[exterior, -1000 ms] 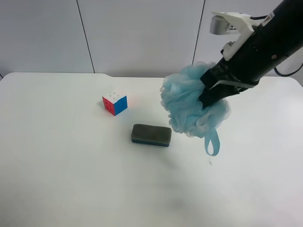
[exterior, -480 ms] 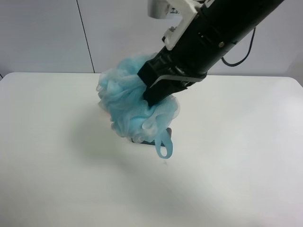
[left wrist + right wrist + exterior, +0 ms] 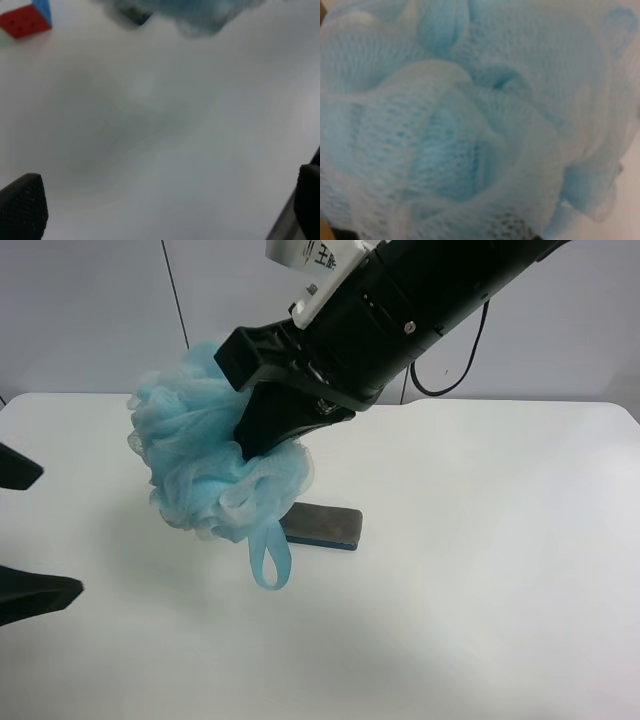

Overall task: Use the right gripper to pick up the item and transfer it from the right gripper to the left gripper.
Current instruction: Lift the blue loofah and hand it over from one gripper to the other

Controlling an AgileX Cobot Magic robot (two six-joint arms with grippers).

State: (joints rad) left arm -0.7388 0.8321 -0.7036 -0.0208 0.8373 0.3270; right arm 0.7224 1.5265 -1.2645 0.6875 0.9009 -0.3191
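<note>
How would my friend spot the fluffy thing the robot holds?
Above the white table, find the big black arm's right gripper. It clamps the bath pouf: pale blue frilly mesh with a ribbon loop, unlike the flat grey eraser block lying below.

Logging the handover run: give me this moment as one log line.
right pincer: shut on pouf, airborne | left pincer: open, empty | transfer: not yet done
</note>
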